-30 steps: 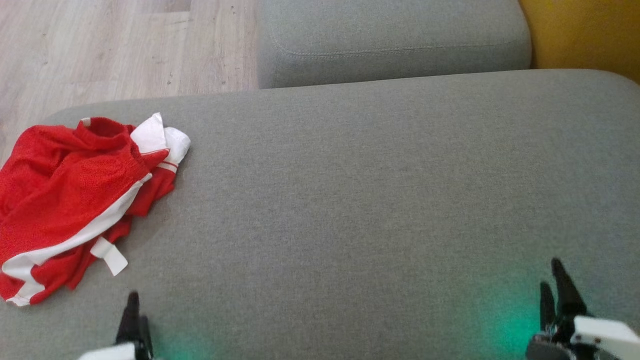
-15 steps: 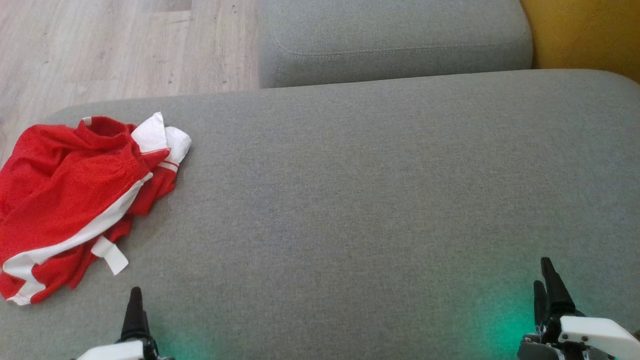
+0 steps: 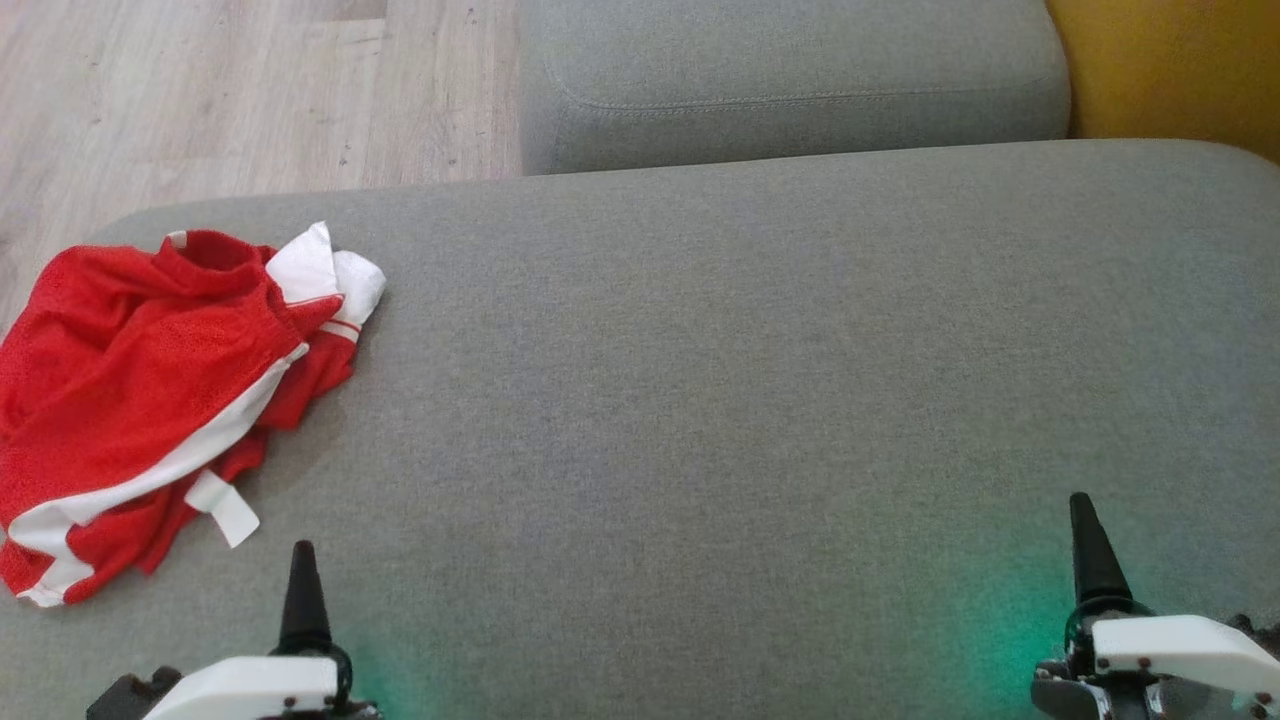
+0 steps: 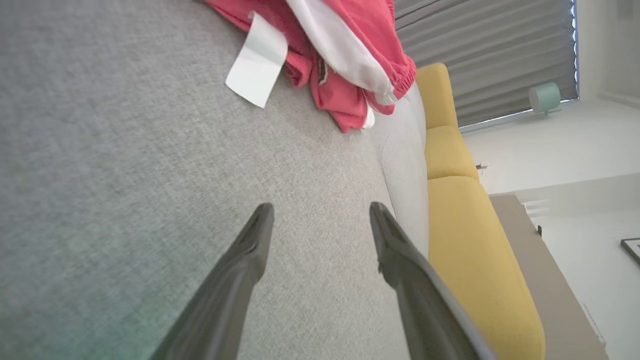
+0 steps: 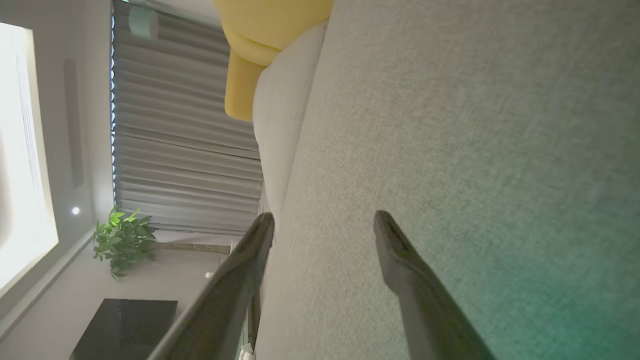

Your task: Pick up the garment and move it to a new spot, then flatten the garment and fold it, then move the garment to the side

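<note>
Left gripper (image 4: 321,212): fingers spread wide, nothing between them, over the grey cushion (image 3: 700,400).
Right gripper (image 5: 324,220): equally wide, empty, over bare cushion.
Garment (image 3: 150,390): red with white stripes, crumpled at the cushion's left end; near the left gripper, ahead and leftward, not touching; well apart from the right.

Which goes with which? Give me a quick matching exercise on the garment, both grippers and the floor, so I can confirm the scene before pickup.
Things:
1. garment
2. left gripper
3. right gripper
4. floor

Place or state:
A. pale wood, upper left of the head view
B. open, lower right, over bare cushion
C. crumpled, red and white, at the cushion's left end
D. open, lower left, near the garment

Pairs: 1-C, 2-D, 3-B, 4-A
</note>
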You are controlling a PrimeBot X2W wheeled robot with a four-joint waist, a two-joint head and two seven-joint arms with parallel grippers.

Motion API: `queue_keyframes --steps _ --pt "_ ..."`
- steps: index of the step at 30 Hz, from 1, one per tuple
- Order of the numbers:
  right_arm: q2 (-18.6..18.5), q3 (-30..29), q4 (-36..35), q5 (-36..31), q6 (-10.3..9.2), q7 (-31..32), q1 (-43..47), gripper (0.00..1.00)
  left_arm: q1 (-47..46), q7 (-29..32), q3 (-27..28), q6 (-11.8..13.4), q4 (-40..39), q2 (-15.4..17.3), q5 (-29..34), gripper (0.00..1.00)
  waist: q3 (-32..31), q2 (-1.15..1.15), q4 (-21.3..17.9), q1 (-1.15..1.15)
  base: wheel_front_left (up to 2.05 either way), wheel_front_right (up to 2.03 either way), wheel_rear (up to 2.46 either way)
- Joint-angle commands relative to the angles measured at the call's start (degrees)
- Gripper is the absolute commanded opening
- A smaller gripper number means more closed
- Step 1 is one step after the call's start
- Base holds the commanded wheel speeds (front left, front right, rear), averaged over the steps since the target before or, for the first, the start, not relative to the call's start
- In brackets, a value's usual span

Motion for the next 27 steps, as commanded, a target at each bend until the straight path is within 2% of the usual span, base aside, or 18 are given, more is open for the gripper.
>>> queue_keyframes --steps 1,13,27 --pt "-0.3 0.7 -2.5 -2.2 -0.01 -0.7 -2.9 1.0 -2.9 -0.9 -0.3 0.6 -2.5 0.4 2.6 1.0 0.0 0.0 0.0 0.0 0.0 0.0 0.0" --pt "-0.4 2.9 -4.8 -12.4 -0.01 -2.7 -3.2 1.0 -3.4 -3.0 -3.0 2.7 -4.7 0.5 12.5 1.0 0.1 0.0 0.2 0.0 0.0 0.0 0.0" --pt "-0.5 4.4 -5.8 -23.8 -0.02 -4.9 -3.3 1.0 -3.7 -5.2 -5.9 3.9 -6.8 0.5 22.3 1.0 -0.2 0.0 0.6 0.0 0.0 0.0 0.0"
